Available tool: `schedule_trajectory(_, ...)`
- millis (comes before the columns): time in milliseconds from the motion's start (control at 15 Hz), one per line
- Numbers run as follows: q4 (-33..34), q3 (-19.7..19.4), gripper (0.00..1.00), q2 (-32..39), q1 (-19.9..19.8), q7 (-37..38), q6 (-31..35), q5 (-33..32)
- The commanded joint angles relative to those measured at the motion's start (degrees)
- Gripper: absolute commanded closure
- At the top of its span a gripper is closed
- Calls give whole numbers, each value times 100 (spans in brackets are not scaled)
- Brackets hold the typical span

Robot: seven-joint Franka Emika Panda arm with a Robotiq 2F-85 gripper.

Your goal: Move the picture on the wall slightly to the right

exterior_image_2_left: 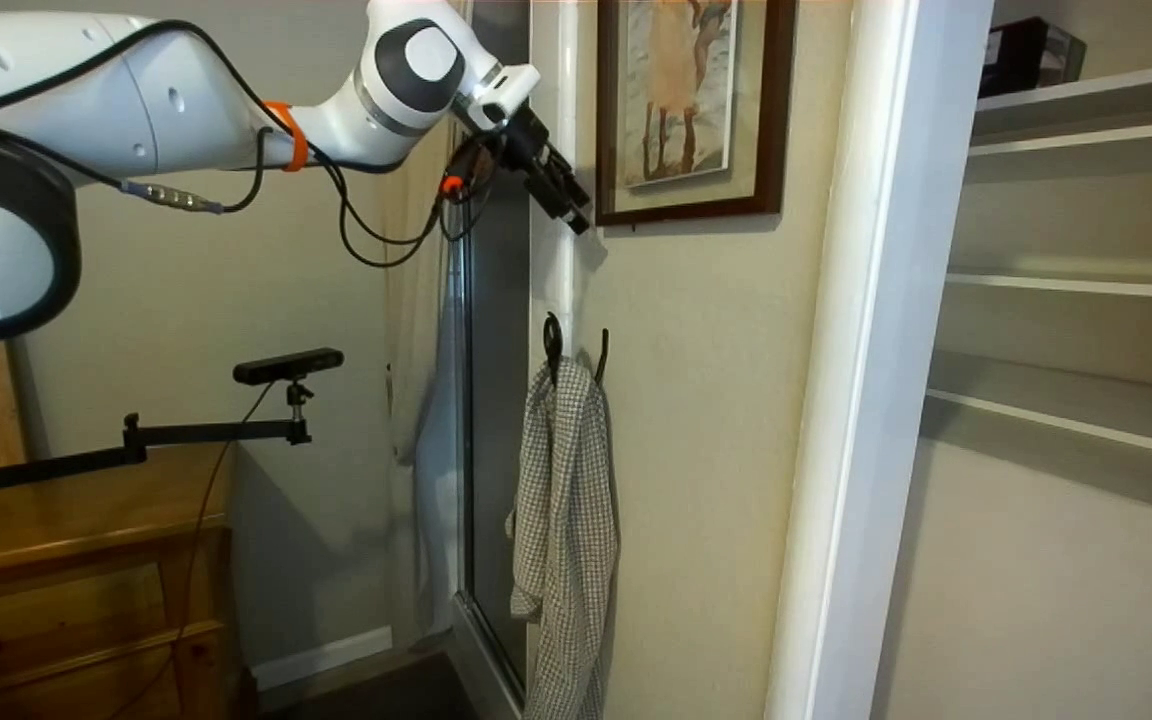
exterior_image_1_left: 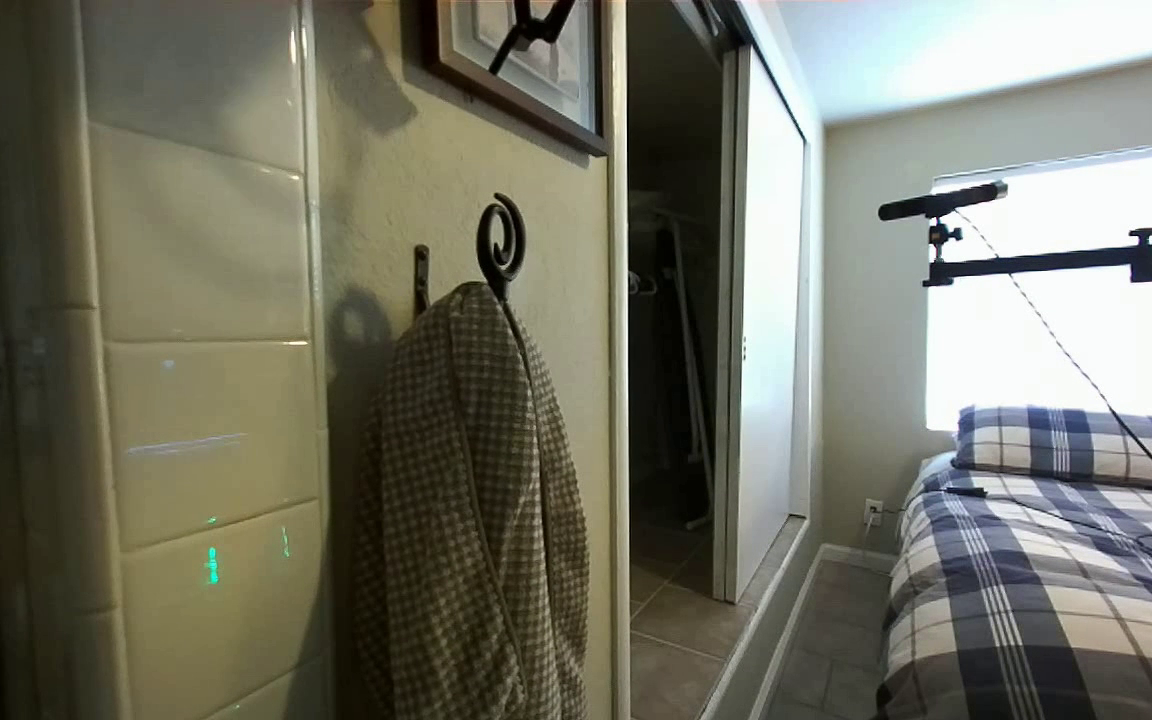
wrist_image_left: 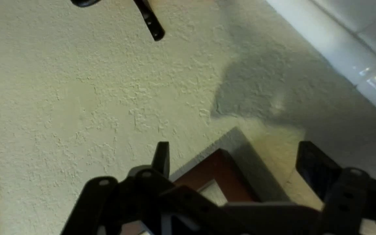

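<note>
The picture (exterior_image_2_left: 691, 110) is cropped up top in both exterior views and mostly hidden by the gripper (wrist_image_left: 233, 150) low in the wrist view; arm (exterior_image_2_left: 166, 110) cut at left edge in an exterior view, checked garment (exterior_image_1_left: 476, 500) cut at bottom in both exterior views, gripper-to-picture contact can't be told.

The picture's (wrist_image_left: 220, 168) corner shows between the hand's (wrist_image_left: 233, 153) parted fingers (wrist_image_left: 162, 156).

The brown-framed picture (exterior_image_2_left: 684, 112), tan and pale inside, hung upright on a kinda bumpy cream wall (exterior_image_2_left: 706, 420). It spanned most of that wall left to right.
</note>
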Motion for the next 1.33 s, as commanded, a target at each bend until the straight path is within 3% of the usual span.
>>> schedule_trajectory(0, 60, 65, 0, -70, 19, -275, -679, 176)
schedule_trajectory(533, -168, 254, 0, -913, -41, -1483, -2912, 807)
schedule_trajectory(800, -462, 156, 0, -1721, -103, -2781, -3502, 687)
schedule_trajectory(1067, -669, -203, 0, -2494, -81, -4406, -3495, 1056)
schedule_trajectory(1267, -930, -800, 0, -3067, 17, -5635, -3401, 1694)
